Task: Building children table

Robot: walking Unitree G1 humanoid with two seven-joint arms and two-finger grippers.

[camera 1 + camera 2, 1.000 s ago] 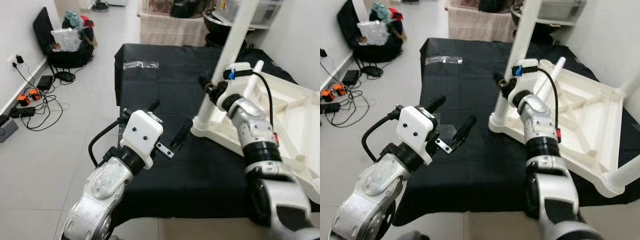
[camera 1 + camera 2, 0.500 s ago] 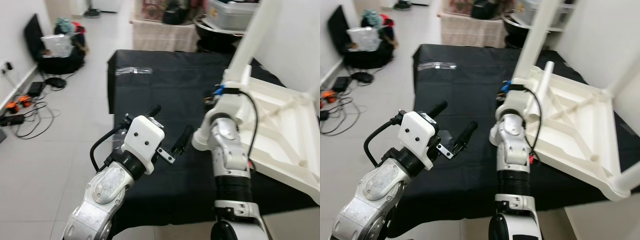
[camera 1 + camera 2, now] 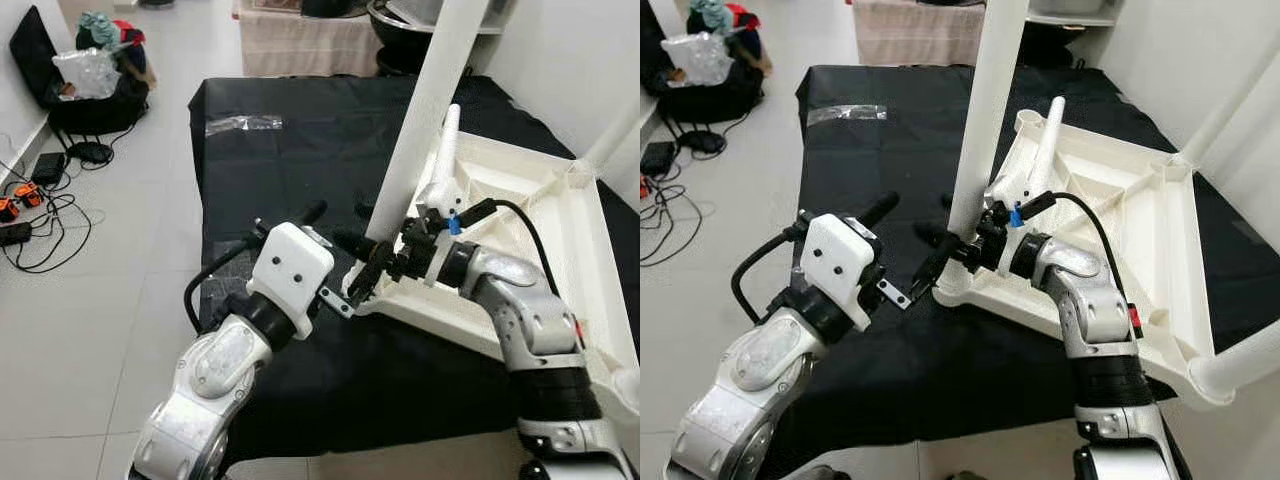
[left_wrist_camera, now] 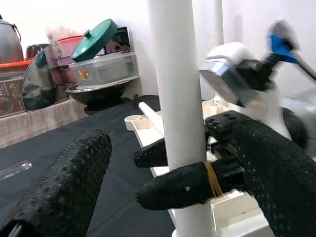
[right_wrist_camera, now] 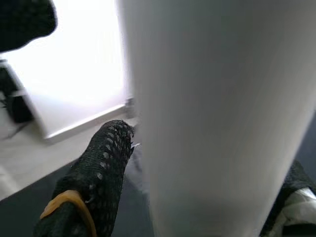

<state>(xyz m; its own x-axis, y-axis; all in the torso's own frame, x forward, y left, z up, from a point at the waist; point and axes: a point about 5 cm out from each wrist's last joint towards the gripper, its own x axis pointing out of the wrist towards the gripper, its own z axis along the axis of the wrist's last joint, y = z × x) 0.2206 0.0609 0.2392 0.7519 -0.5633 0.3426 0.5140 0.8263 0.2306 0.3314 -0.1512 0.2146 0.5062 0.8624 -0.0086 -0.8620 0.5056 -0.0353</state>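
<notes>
A white children's table (image 3: 520,200) lies upside down on the black cloth. One white leg (image 3: 425,110) stands upright at its near left corner. My right gripper (image 4: 148,173) reaches in from the right and is open around this leg just above the base, one finger (image 5: 94,173) on each side. My left gripper (image 3: 345,238) is open beside the same corner, its fingers (image 4: 64,187) wide apart and facing the leg. A second loose leg (image 3: 445,150) leans inside the table's underside. Further legs (image 3: 1240,365) stick out at the right.
The black cloth (image 3: 300,150) covers a low platform that ends at my left. A clear plastic bag (image 3: 243,123) lies at its far left. Cables (image 3: 30,210) and bags (image 3: 90,75) are on the tiled floor. Pots and containers (image 4: 98,64) stand behind.
The whole view has shifted. My right arm has turned in to the left, and its fingers are now open around the upright leg low down. The left gripper stays open, closer to the leg's base.
</notes>
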